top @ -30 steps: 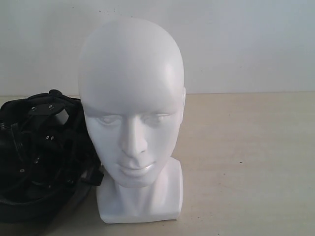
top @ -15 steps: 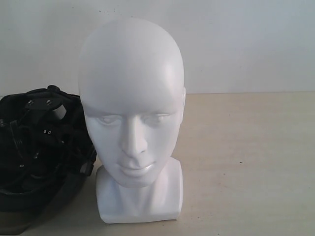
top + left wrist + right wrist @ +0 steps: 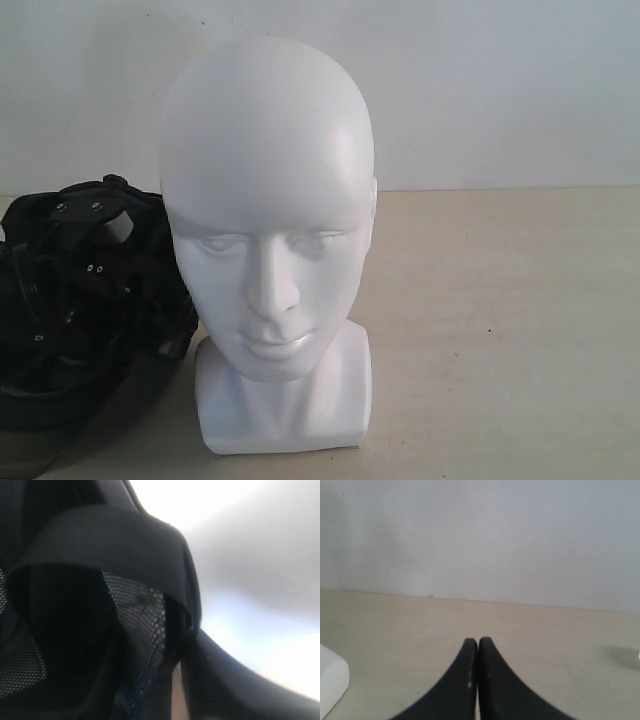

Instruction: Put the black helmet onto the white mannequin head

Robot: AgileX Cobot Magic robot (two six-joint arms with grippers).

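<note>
The white mannequin head [image 3: 268, 230] stands upright on its square base, facing the exterior camera. To its left the black helmet [image 3: 50, 405] is tipped with its opening showing, and a bit of smoky visor [image 3: 22, 462] is at the bottom corner. My left gripper [image 3: 95, 268] reaches into the helmet's opening, black with small screws. Its wrist view is filled by dark lining and mesh padding [image 3: 135, 615], which the jaws appear to pinch. My right gripper [image 3: 478, 642] is shut on nothing, well above the table, beside a corner of the mannequin's base [image 3: 331, 680].
A beige tabletop [image 3: 500, 320] stretches to the right of the mannequin. A plain white wall [image 3: 500, 90] closes off the back.
The helmet has shifted left and tipped, drawing its right edge away from the mannequin's base and bringing the visor into sight. The mannequin has not moved.
</note>
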